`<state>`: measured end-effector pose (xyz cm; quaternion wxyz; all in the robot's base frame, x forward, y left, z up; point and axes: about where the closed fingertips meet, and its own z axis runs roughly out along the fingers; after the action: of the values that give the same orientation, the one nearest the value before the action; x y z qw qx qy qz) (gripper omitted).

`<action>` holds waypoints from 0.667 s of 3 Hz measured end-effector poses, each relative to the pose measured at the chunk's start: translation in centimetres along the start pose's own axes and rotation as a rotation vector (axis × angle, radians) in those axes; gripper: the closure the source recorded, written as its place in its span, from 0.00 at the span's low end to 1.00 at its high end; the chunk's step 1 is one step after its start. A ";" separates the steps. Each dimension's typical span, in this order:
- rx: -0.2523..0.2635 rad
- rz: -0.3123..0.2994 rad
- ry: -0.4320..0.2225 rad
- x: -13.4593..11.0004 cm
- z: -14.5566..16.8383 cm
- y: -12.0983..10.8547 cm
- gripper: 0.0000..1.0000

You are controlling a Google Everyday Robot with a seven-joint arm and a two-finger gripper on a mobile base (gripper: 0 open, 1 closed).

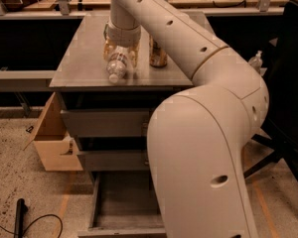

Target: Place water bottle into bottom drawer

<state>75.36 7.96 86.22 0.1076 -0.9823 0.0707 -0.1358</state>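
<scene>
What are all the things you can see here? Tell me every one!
water bottle: 1, clear, lying on the cabinet top
soda can: 1, gold-brown, standing right of the bottle
cabinet: 1, grey, middle
upper drawers: 2, grey, closed
bottom drawer: 1, grey, pulled open by the floor
cardboard box: 1, tan, floor left of the cabinet
cable: 1, black, floor bottom left
arm: 1, white, reaching from the front right over the cabinet
end effector: 1, pale, down at the water bottle

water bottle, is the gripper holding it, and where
Cannot be told: the gripper sits over the far end of the water bottle, which lies on the cabinet top, cap end free.
</scene>
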 end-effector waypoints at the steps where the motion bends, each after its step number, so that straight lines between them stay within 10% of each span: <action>1: -0.027 -0.025 -0.050 -1.4 2.1 -0.2 0.64; 2: -0.030 -0.027 -0.055 -1.4 1.7 -0.4 0.87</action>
<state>74.57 8.90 84.36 0.0930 -0.9880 0.0563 -0.1093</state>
